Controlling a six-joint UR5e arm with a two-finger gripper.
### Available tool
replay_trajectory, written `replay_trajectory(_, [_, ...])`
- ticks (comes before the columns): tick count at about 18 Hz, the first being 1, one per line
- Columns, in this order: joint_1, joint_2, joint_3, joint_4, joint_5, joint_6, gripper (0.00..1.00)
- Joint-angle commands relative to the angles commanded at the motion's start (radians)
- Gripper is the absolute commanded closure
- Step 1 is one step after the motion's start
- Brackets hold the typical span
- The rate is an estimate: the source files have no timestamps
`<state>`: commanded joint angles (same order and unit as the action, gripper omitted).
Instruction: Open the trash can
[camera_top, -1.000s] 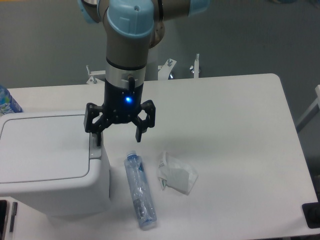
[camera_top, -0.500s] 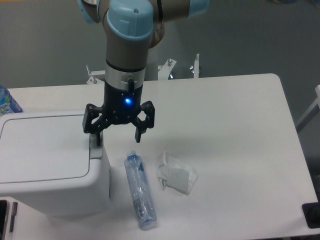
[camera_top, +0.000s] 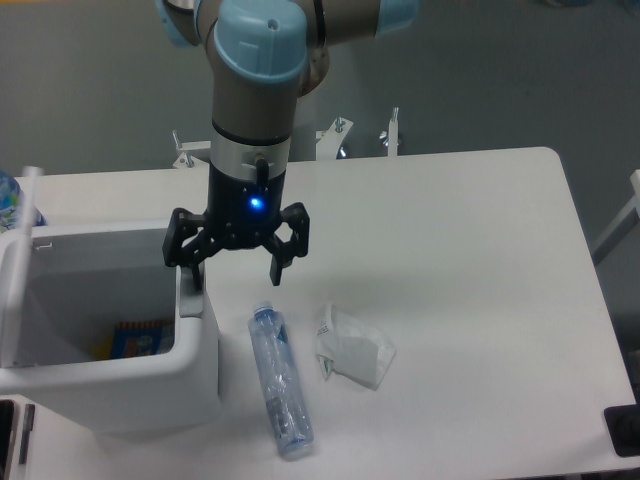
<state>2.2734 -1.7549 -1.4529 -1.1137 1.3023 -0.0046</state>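
Observation:
The trash can (camera_top: 120, 395) is a big white bin at the table's front left. Its lid (camera_top: 14, 268) stands up on the far left side, so the inside shows, with a blue and orange item (camera_top: 140, 338) at the bottom. My gripper (camera_top: 237, 280) hangs open over the bin's right rim. Its left fingertip (camera_top: 194, 283) is down on the grey push-button tab (camera_top: 188, 303), while the right finger hovers over the table with nothing between the two.
A clear plastic bottle (camera_top: 278, 380) lies on the table just right of the bin. A crumpled white wrapper (camera_top: 352, 348) lies beside it. A blue bottle (camera_top: 8, 200) stands behind the bin, and a black object (camera_top: 622, 430) sits at the front right corner.
The lid, flat and shut in both earlier frames, has swung up to the left and the bin is open. My gripper has barely moved.

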Motion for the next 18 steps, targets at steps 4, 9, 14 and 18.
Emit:
replay_trajectory(4, [0.063, -0.003, 0.065, 0.052, 0.002, 0.002, 0.0])
replay_trajectory(9, [0.179, -0.003, 0.072, 0.127, 0.043, 0.077, 0.0])
replay_trajectory(14, [0.276, -0.011, 0.057, 0.115, 0.104, 0.346, 0.0])
replay_trajectory(18, [0.347, -0.009, -0.007, 0.097, 0.218, 0.59, 0.0])
